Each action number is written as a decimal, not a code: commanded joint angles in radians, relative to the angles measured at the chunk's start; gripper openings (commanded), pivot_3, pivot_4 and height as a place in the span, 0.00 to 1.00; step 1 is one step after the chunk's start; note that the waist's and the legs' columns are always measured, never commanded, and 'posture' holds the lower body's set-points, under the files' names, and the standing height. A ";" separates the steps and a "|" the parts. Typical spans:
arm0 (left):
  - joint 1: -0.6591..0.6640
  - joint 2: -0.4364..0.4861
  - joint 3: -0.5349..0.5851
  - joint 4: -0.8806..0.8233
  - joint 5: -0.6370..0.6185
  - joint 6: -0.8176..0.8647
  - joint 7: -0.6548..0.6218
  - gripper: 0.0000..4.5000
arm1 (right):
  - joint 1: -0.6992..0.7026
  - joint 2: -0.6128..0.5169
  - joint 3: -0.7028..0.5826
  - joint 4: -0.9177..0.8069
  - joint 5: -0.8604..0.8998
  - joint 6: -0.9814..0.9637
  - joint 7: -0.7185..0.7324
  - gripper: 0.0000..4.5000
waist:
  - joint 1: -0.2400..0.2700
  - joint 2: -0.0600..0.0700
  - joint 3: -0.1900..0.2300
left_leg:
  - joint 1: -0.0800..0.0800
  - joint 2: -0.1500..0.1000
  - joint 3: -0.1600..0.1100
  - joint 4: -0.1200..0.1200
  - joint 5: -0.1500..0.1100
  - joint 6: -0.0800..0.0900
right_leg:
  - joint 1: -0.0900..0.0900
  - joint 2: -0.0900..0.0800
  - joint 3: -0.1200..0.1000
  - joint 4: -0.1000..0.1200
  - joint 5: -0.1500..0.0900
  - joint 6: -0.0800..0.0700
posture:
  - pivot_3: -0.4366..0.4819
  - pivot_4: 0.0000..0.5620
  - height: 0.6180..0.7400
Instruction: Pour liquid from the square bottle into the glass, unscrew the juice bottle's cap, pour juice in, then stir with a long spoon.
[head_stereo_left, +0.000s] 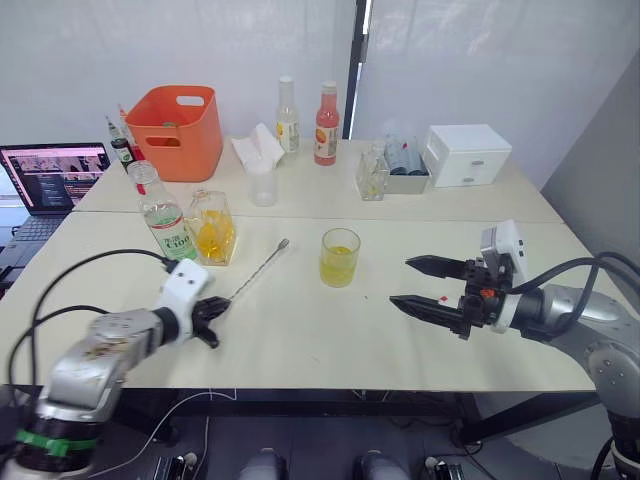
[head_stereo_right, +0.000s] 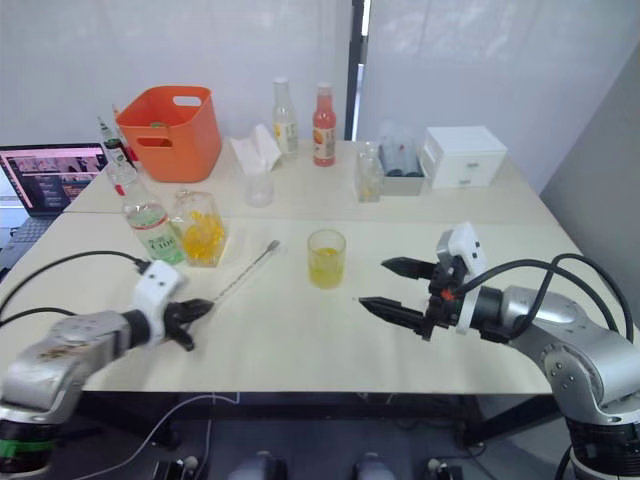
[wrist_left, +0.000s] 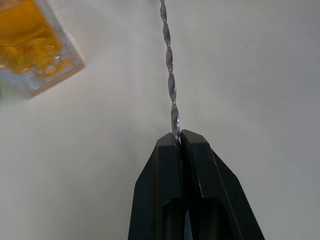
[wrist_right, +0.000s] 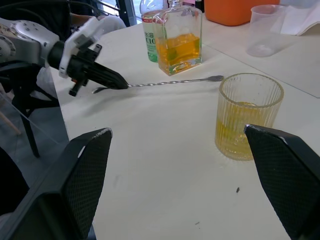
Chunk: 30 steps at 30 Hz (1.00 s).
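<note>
The left gripper (head_stereo_left: 213, 311) pinches the handle end of the long spoon (head_stereo_left: 258, 269), which lies on the table (head_stereo_left: 330, 340) pointing toward the glass. The glass (head_stereo_left: 339, 257) stands just beside the spoon's far end. The right gripper (head_stereo_left: 420, 285) hovers with fingers spread wide, on the glass's other side.

Orange basket (head_stereo_left: 180, 130), laptop (head_stereo_left: 52, 178), white box (head_stereo_left: 466, 154).

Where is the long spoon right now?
The long spoon lies flat on the table on the robot's left, between the square bottle and the glass. The left end effector is shut on its handle end.
</note>
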 joint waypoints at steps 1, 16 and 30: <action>0.038 0.068 0.019 0.044 0.018 -0.183 -0.167 0.01 | -0.007 0.004 -0.024 -0.023 0.024 0.002 -0.015 1.00 | 0.004 0.000 0.000 | 0.000 0.000 0.000 0.000 0.000 0.000 | 0.000 0.000 0.000 0.000 0.000 0.000 | 0.48 0.27 0.79; -0.045 0.128 -0.192 0.338 0.237 -0.570 -0.444 0.01 | -0.026 0.013 -0.015 -0.037 0.030 0.037 -0.055 1.00 | 0.011 0.000 0.000 | -0.002 0.001 0.002 -0.004 0.000 0.000 | 0.000 0.000 -0.001 -0.007 0.001 0.001 | 0.48 0.27 0.79; -0.152 0.193 -0.180 0.296 0.138 -0.301 -0.586 0.73 | -0.027 0.031 0.000 -0.035 0.016 0.030 -0.085 1.00 | 0.003 0.002 -0.001 | -0.003 0.000 0.001 -0.004 0.000 0.000 | -0.001 0.002 -0.001 -0.007 0.001 0.001 | 0.48 0.27 0.79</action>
